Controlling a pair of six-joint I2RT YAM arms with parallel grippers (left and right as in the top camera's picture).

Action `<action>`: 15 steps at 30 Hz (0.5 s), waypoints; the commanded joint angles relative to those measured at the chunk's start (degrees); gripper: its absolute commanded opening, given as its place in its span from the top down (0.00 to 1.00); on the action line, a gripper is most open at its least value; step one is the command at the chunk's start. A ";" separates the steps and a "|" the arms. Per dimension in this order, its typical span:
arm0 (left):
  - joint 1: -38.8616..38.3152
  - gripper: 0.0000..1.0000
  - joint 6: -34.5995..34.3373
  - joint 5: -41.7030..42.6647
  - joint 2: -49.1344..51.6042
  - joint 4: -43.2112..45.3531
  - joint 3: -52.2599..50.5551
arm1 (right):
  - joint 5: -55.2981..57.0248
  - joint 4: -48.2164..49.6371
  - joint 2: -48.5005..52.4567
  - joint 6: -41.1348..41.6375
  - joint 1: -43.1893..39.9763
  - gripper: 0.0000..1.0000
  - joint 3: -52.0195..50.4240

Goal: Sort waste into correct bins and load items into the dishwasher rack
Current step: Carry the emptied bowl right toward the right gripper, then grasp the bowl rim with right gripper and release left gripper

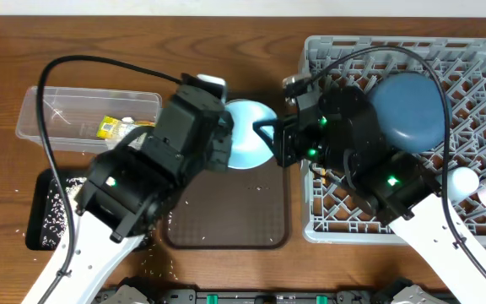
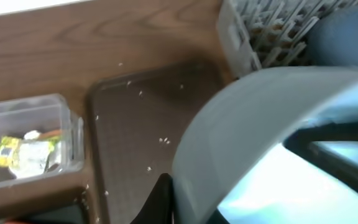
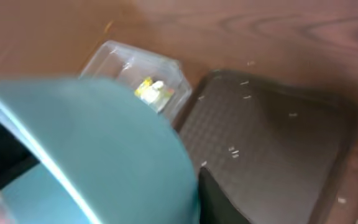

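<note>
The dishwasher rack [image 1: 479,59] fills the 3 o'clock side of the surface [image 1: 226,34] and carries the dark blue bowl [image 1: 407,110]. The left arm [image 1: 142,177] reaches in from 7 o'clock and the right arm [image 1: 386,181] from 5 o'clock, their wrists meeting over the 12 o'clock edge of the brown serving tray [image 1: 226,219]. The left fingers [image 2: 160,200] are clenched on the light blue bowl [image 1: 247,139], held tilted above the tray. The right fingers [image 1: 268,133] straddle its 3 o'clock rim, clamped or not cannot be told. At 10 o'clock the clear box [image 1: 57,110] holds a yellow printed wrapper [image 1: 106,127], its print unreadable.
</note>
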 commanded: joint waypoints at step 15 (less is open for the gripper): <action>-3.30 0.18 9.11 2.67 -1.14 1.84 0.59 | 22.25 -5.62 1.70 4.33 1.05 0.99 0.13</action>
